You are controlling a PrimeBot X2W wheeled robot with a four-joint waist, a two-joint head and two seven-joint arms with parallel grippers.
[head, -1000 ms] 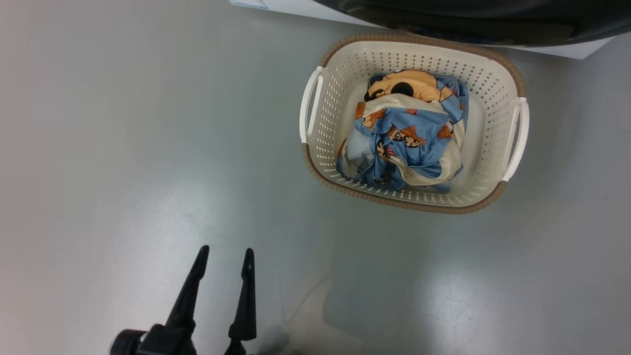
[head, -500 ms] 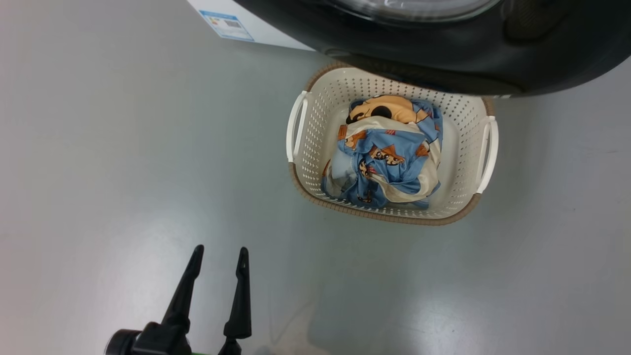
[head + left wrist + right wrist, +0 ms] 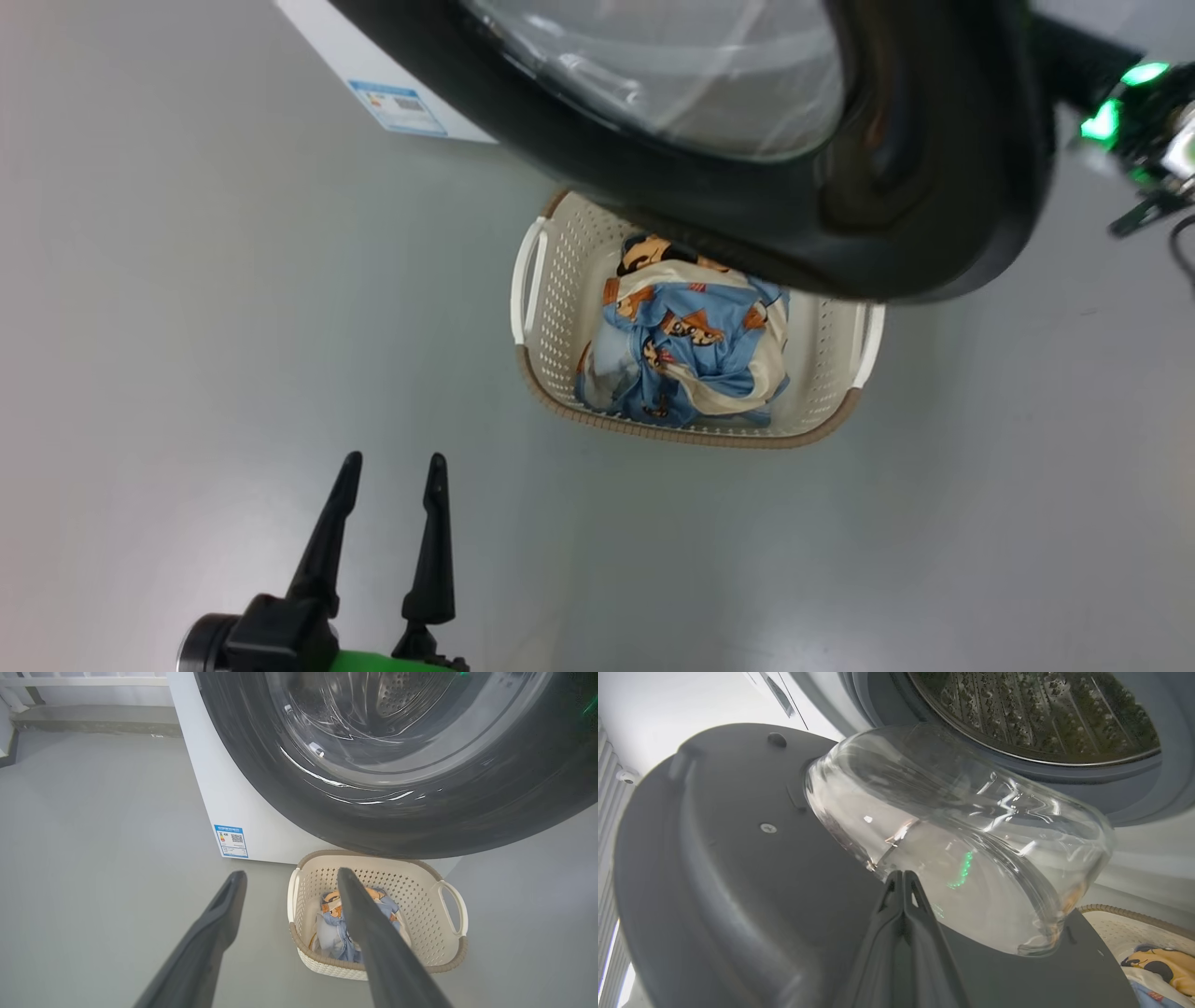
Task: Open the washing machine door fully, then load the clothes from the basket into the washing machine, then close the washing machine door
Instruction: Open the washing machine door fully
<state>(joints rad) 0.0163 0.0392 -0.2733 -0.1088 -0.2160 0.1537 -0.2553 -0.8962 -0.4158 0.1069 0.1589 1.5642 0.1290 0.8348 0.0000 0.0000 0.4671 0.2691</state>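
The washing machine door [image 3: 747,215], glossy black with a clear glass bowl, stands swung out over the far rim of the basket [image 3: 551,308]. Blue and cream clothes [image 3: 686,350] lie bundled inside the basket. My left gripper [image 3: 392,462] hovers open and empty above the floor, to the near left of the basket. In the left wrist view the left gripper [image 3: 289,875] points toward the basket [image 3: 439,914]. My right gripper [image 3: 900,873] is shut, its tips at the base of the glass bowl on the door's grey inner face [image 3: 738,858]. The steel drum [image 3: 1041,709] is exposed.
The washing machine's white body [image 3: 224,788] carries a small blue label [image 3: 231,841]. Grey floor [image 3: 187,327] spreads to the left and in front of the basket. My right wrist with green lights [image 3: 1120,103] sits beyond the door's right edge.
The head camera has shifted, so the door now covers the top of the picture and the basket's far rim. My right wrist's green lights have come into view. The left gripper stays open.
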